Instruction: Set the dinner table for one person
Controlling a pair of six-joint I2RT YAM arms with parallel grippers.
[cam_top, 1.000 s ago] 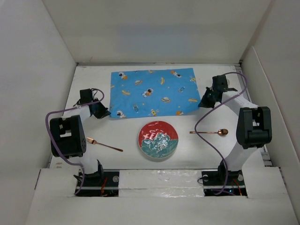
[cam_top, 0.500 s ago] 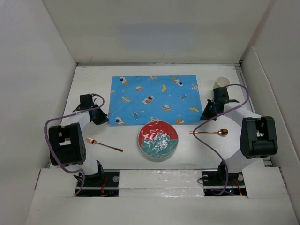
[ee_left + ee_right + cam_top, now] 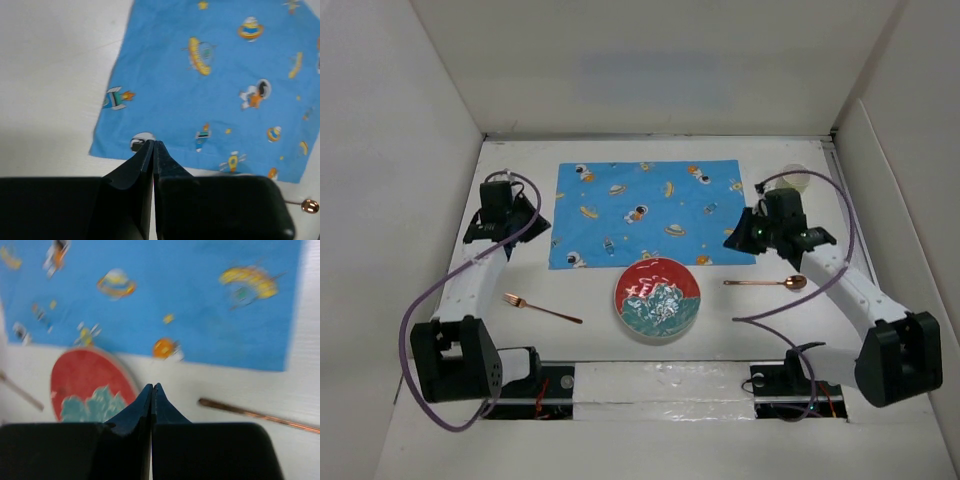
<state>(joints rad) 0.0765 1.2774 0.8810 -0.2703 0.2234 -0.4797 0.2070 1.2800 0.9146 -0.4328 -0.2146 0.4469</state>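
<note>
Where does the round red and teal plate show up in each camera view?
Top external: the round red and teal plate sits centre, at the near edge of the blue planet-print cloth mat.
Left wrist: not in view.
Right wrist: lower left, partly behind the right end effector.
Shared landmark: the mat, in all three.

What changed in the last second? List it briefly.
The blue mat slid nearer, toward the plate, and squared up. The left gripper pulled away to the mat's left; the right gripper came nearer, by its near right corner. Both are shut, apparently off the mat. Plate, fork and spoon stayed put.
</note>
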